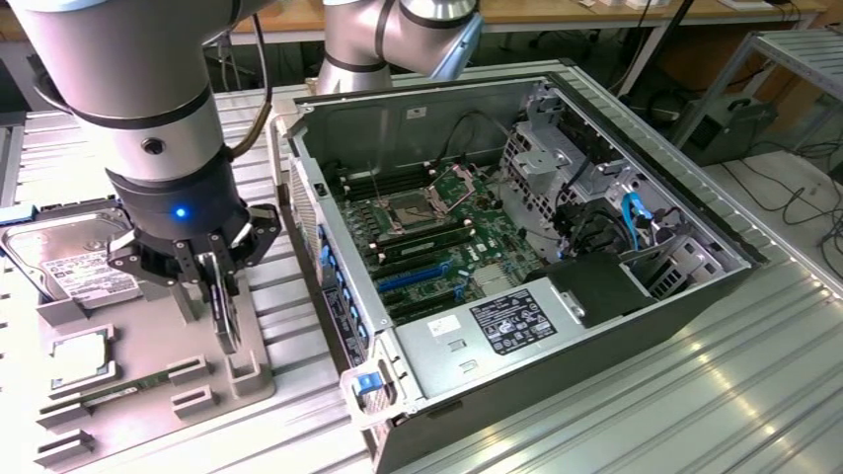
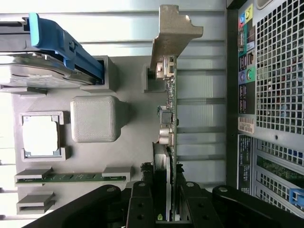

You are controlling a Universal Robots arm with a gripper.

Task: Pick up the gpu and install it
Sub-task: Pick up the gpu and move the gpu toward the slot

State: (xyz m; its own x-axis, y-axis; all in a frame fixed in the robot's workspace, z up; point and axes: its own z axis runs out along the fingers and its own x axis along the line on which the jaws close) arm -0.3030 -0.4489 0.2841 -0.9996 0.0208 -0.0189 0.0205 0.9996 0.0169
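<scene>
The gpu (image 2: 169, 118) stands on edge between the fingers of the hand (image 2: 167, 192), reaching out past their tips. The hand is partly closed and grips it from both sides.

A grey tray (image 1: 158, 336) lies on the ribbed metal table (image 1: 685, 395), at the exterior view's left. In its pockets rest a silver hard drive (image 1: 63, 265), a square processor (image 1: 82, 357) and a thin green memory stick (image 1: 125, 387). Just beside the tray an open computer case (image 1: 744, 262) lies on its side. Inside are a green motherboard (image 1: 441, 232), a blue cable (image 1: 638, 219) and a printed label (image 1: 514, 318). A grey square block (image 2: 95, 118) sits on the tray near the processor.
</scene>
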